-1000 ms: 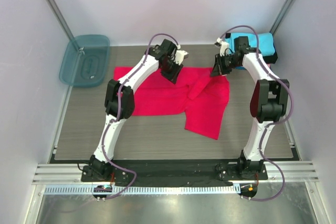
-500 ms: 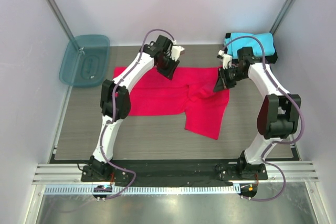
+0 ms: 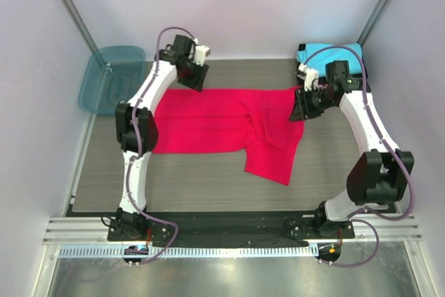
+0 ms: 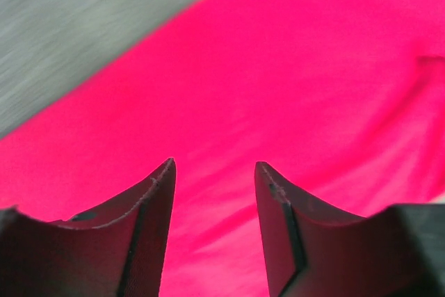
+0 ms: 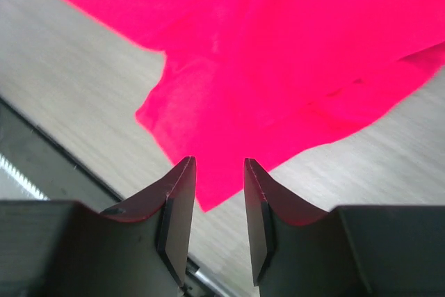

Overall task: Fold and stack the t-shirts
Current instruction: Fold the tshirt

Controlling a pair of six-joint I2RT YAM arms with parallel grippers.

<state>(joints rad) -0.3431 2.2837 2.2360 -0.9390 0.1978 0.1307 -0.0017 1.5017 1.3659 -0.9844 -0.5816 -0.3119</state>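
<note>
A large bright red t-shirt (image 3: pixel 208 119) lies spread on the grey table (image 3: pixel 174 179), with one part hanging toward the front at the right. My left gripper (image 3: pixel 193 76) is open and empty over the shirt's back left edge. In the left wrist view (image 4: pixel 214 165) mostly red cloth (image 4: pixel 313 67) shows beneath it. My right gripper (image 3: pixel 300 109) is open and empty above the shirt's right edge, and the right wrist view (image 5: pixel 219 161) shows the red cloth (image 5: pixel 292 46) below. A folded cyan t-shirt (image 3: pixel 348 53) sits in the back right corner. Black cloth shows under it, and pink shirts are out of view.
A translucent teal plastic bin (image 3: pixel 111 81) leans at the back left, beside the table's edge. White walls and metal posts close in the table on three sides. The arm bases stand on a rail along the front edge.
Both grippers have moved apart, the left one left and back, the right one to the right. The red shirt's back edge lies much as before.
</note>
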